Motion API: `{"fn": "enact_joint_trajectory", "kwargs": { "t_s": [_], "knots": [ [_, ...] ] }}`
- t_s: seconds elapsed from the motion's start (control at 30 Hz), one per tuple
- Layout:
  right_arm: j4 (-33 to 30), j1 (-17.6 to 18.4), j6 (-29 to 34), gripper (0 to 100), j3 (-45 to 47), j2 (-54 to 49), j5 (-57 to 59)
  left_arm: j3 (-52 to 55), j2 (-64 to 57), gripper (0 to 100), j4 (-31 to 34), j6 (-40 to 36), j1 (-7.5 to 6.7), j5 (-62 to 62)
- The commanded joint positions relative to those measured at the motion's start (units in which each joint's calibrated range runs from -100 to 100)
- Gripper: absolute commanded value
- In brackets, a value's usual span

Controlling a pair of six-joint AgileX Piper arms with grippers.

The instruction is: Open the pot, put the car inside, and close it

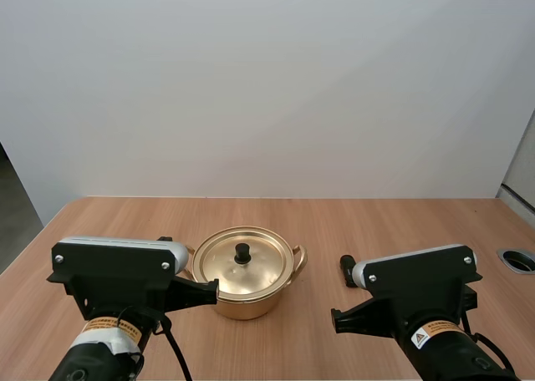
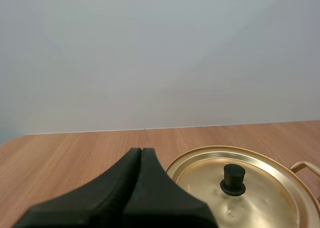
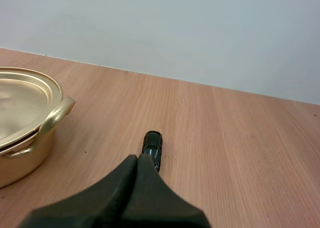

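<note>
The car, right of centre, is laid lengthwise toward the wall, nose perhaps away. Left tool and right tool are held well above the table, pressed together.

2 yellow-labelled arms, black fingers

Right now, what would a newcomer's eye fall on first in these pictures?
The gold pot, its lid on, stands mid-table between the two arms. A small dark car lies on the table off the pot's right side, just ahead of the shut right gripper. The left gripper, also shut, sits beside the pot.
</note>
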Motion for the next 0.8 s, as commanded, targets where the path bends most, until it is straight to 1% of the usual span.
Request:
{"fn": "enact_joint_trajectory", "kwargs": {
  "t_s": [0.0, 0.27, 0.33, 0.37, 0.43, 0.47, 0.57, 0.7, 0.77],
  "knots": [
    [0.07, 0.03, 0.01, 0, 0.0, 0.0, 0.05, 0.0, 0.0, 0, 0.0, 0.07, -0.01, 0.02],
    [0.63, 0.03, 0.01, 0, 0.0, 0.0, -0.28, 0.0, 0.0, 0, 0.0, 0.07, -0.01, -3.06],
    [1.0, 0.03, -0.11, 0, 0.0, 0.0, -0.79, 0.0, 0.0, 0, -0.18, 0.07, -0.01, -6.86],
    [0.0, 0.03, -0.47, 0, 0.0, 0.0, -2.83, 0.0, 0.0, 0, 0.24, 0.48, -0.01, -7.26],
    [-4.08, 0.03, -0.48, 0, 0.0, 0.0, -6.38, 0.0, 0.0, 0, 0.66, 2.89, -0.01, -8.11],
    [-5.59, 0.03, -0.48, 0, 0.0, 0.0, -7.75, -0.57, 0.0, 0, 0.66, 3.02, -0.01, -6.1],
    [-6.3, 0.03, -0.28, 0, 0.0, 2.89, -11.83, -3.94, 1.53, 0, 0.66, 5.62, -0.01, 0.19],
    [-7.43, -0.05, -0.01, 0, 0.0, 7.9, -18.21, -10.02, 10.57, 0, 0.33, 9.59, -0.01, 11.0],
    [-7.43, -0.47, -0.01, 0, -0.85, 10.06, -19.23, -13.52, 17.49, 0, -0.18, 9.69, -0.01, 12.62]
  ]
}}
